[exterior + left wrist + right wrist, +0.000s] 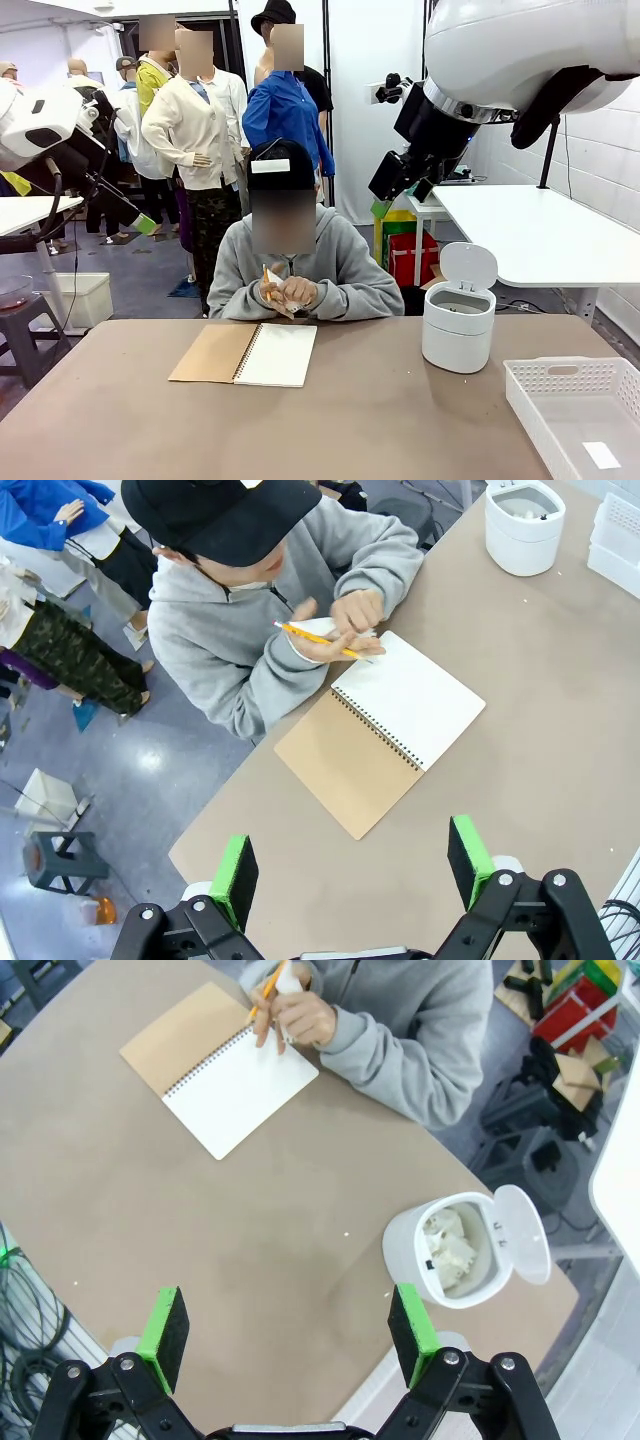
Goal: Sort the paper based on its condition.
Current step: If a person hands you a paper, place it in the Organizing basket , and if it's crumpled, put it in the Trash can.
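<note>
Crumpled white paper (pixel 448 1248) lies inside the open white bin (pixel 400 1245). A small flat sheet of paper (pixel 601 455) rests in the white basket (pixel 560 366) at the table's right. The person at the far side holds a pencil (pixel 318 642) and something small and white over an open spiral notebook (pixel 276 354). My left gripper (pixel 352 870) hangs open high above the notebook's near side, holding nothing. High over the table between notebook and bin, my right gripper (pixel 288 1332) is open too, with nothing between its fingers.
The bin (pixel 457 338) stands right of the notebook with its lid flipped up. The basket (pixel 620 535) sits right of the bin in the left wrist view. Bare brown tabletop (pixel 350 430) spreads across the near side. Other tables and stools stand around.
</note>
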Controlling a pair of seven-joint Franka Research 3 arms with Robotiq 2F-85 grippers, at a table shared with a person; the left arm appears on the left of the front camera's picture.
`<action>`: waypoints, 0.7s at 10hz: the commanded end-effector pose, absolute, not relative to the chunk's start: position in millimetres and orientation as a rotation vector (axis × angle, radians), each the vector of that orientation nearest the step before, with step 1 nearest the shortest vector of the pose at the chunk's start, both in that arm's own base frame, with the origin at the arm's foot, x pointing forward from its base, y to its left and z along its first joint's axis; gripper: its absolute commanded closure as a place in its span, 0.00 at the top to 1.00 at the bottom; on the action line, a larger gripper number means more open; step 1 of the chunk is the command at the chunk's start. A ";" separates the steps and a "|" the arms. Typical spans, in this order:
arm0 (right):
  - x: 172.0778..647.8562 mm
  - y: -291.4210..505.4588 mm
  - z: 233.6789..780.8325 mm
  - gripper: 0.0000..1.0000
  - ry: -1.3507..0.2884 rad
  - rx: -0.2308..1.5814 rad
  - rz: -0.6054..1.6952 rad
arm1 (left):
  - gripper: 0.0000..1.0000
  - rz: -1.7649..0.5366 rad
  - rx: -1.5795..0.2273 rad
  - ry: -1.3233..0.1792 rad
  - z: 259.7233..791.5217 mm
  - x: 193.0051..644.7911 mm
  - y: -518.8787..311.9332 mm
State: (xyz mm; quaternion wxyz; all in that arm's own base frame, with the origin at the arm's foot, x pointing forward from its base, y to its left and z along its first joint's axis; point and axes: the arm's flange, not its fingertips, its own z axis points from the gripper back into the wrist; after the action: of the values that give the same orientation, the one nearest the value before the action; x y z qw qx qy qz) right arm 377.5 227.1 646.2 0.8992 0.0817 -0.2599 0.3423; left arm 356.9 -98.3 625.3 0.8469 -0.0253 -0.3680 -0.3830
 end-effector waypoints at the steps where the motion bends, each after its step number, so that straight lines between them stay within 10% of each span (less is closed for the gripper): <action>1: 378.1 226.9 646.2 1.00 -0.537 0.170 0.708 | 1.00 -0.805 -0.052 -0.776 625.0 357.2 -97.3; 7: 378.1 226.9 646.2 1.00 -0.537 0.170 0.708 | 1.00 -0.805 -0.052 -0.776 625.0 357.2 -97.3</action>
State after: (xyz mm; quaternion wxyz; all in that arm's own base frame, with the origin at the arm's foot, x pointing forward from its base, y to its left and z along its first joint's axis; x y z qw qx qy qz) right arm 377.5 227.1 646.2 0.8992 0.0817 -0.2599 0.3423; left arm 356.9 -98.3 625.3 0.8469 -0.0253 -0.3680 -0.3830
